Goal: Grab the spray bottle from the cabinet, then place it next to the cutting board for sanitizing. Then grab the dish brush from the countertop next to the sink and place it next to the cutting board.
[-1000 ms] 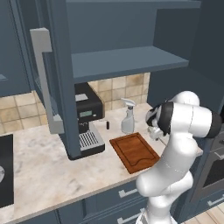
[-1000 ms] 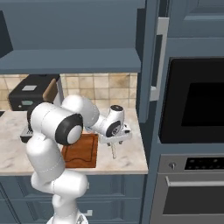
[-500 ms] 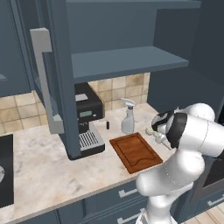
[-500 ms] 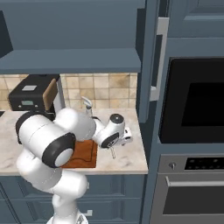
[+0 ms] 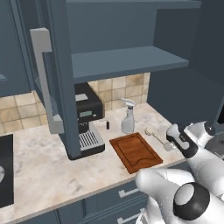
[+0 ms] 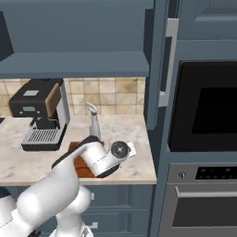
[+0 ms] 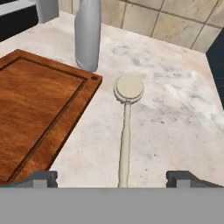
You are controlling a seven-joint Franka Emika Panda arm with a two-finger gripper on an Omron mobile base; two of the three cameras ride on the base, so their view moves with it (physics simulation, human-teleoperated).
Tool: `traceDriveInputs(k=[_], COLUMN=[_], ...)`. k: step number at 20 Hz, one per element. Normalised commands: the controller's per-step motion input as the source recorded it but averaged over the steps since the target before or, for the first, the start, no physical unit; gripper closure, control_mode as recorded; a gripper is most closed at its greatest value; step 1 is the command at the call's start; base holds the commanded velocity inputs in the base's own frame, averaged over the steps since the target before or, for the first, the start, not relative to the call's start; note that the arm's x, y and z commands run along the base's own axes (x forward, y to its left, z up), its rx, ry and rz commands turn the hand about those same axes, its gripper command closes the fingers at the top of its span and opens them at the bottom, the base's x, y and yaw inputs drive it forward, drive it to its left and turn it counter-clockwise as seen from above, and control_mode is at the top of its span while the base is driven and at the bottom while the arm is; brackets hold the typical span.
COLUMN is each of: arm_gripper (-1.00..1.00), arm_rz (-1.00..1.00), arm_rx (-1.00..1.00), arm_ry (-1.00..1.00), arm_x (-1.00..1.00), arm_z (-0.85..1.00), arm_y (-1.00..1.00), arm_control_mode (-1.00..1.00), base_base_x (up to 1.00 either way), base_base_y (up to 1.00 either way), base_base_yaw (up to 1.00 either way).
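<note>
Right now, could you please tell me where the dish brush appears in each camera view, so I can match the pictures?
Left base view: the dish brush lies on the countertop, right of the cutting board.
Right base view: I cannot make it out; the arm covers that spot.
Hand view: centre, head up, handle running down between the fingertips.
Shared landmark: the spray bottle, standing behind the board.

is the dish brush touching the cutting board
Apart. In the hand view a strip of bare countertop runs between the dish brush and the cutting board edge.
</note>
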Motion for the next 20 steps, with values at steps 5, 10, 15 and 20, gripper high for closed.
traceDriveInputs(k=[5, 10, 15, 20], arm_gripper=[-1.00, -1.00, -1.00, -1.00], arm_rz=[0.00, 0.00, 0.00, 0.03], arm_rx=[0.01, 0.01, 0.02, 0.00], arm_ry=[-0.38, -0.30, -0.20, -0.19], arm_x=[-0.51, -0.56, -0.53, -0.42], arm_z=[0.88, 0.71, 0.94, 1.00], arm_y=[0.47, 0.23, 0.40, 0.29], arm_control_mode=[-1.00, -1.00, -1.00, -1.00], base_base_x=[0.00, 0.00, 0.00, 0.00], base_base_y=[0.00, 0.00, 0.00, 0.00], base_base_yaw=[0.00, 0.00, 0.00, 0.00])
